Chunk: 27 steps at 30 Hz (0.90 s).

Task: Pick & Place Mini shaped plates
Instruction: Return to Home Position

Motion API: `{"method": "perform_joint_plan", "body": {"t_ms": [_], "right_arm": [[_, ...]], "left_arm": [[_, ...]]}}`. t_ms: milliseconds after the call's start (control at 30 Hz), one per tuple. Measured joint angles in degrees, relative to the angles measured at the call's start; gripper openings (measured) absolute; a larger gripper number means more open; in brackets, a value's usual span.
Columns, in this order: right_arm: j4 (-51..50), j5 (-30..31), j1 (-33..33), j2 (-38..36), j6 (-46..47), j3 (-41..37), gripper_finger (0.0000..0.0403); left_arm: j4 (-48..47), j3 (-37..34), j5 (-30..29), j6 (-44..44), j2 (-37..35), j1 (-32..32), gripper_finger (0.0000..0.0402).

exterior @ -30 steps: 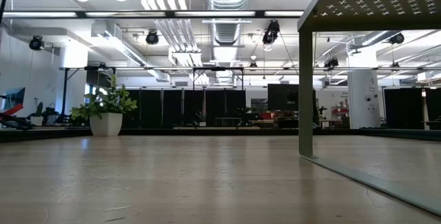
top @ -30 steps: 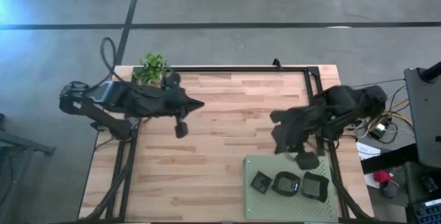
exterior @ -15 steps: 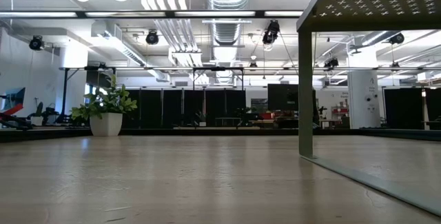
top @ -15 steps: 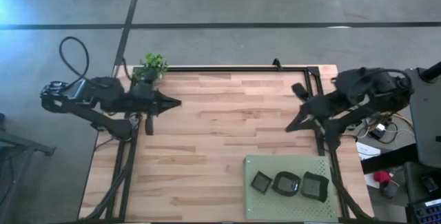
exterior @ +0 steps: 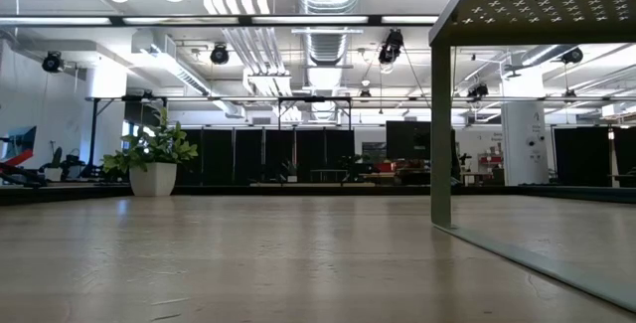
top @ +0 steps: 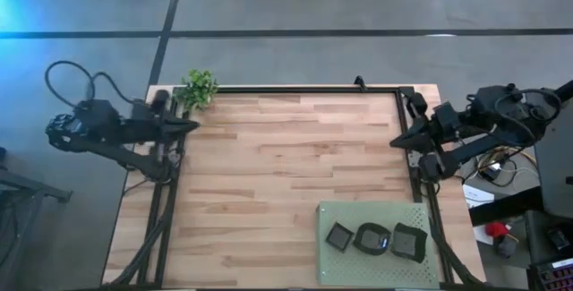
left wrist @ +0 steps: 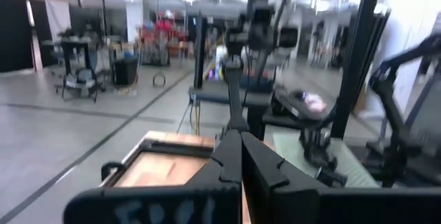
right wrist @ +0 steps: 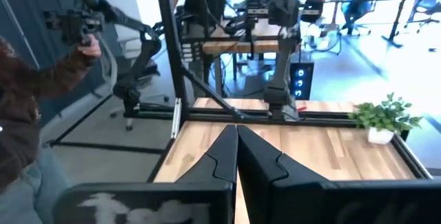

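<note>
Three mini shaped plates lie in a row on the green perforated mat [top: 380, 215] at the table's near right corner: a square one [top: 338, 236], a rounded one [top: 372, 238] and a larger squarish one [top: 409, 242]. My left gripper [top: 192, 125] is at the table's left edge beside the plant, its fingers shut [left wrist: 241, 138] and empty. My right gripper [top: 397, 141] hangs at the right edge, beyond the mat toward the far side, also shut [right wrist: 237, 131] and empty. No other plates show.
A small potted plant [top: 199, 88] stands at the far left corner. A black metal frame [top: 309, 89] runs along the far and right edges. The low view shows the green panel [exterior: 537, 5] raised on a post. A person's brown sleeve [right wrist: 17, 114] shows beyond the table.
Both arms have drawn back from over the table. My left gripper has moved toward the left edge and the plant. My right gripper has risen from over the mat's far edge and pulled away toward the right edge. The three plates on the mat have stayed put.
</note>
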Motion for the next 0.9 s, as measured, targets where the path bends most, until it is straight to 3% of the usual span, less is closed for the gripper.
{"method": "perform_joint_plan", "body": {"t_ms": [400, 633, 900], "right_arm": [[6.24, 2.82, 0.0, -9.77, -0.22, -9.61, 0.0008], [9.89, 7.56, 0.0, -16.23, -0.45, -16.2, 0.0008], [16.25, 8.07, 0.0, -24.38, -2.14, -24.8, 0.0008]], "left_arm": [[2.59, -8.06, -0.57, -0.17, -14.22, 0.0, 0.0], [2.45, -10.03, -0.57, 0.25, -20.35, -0.01, 0.0], [2.15, -11.36, -2.21, 3.39, -27.0, -0.02, 0.0]]}}
